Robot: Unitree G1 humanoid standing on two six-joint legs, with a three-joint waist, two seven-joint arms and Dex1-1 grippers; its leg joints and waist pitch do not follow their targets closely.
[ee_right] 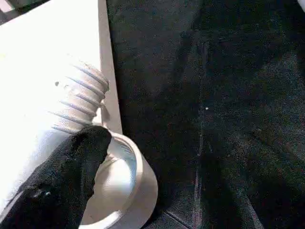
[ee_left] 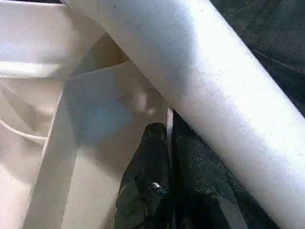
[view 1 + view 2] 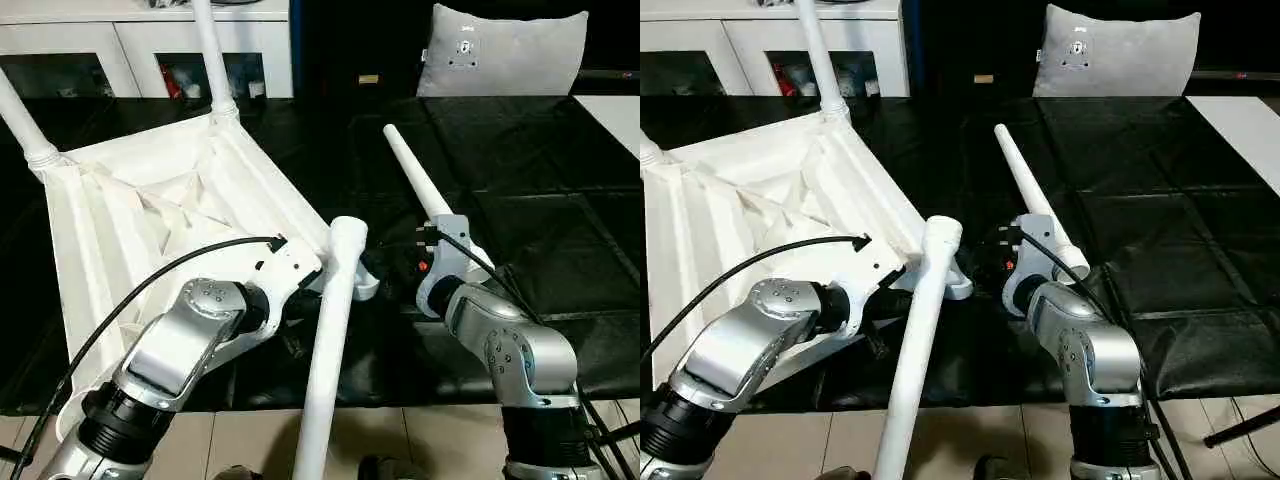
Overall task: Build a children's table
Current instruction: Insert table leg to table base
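The white table top lies upside down on the black mat, ribs up. Two legs stand in its far corner sockets. A third leg slants up toward me from the near right corner socket, its threaded end just above the socket ring. A fourth leg lies loose on the mat. My left gripper is shut on the table top's thin rim beside that socket. My right gripper is open at the loose leg, one black finger against its threaded end.
The black mat stretches wide to the right of the loose leg. A grey-white cushion stands at the back, a white cabinet at the back left. A white surface borders the mat's far right. Tiled floor lies before the mat.
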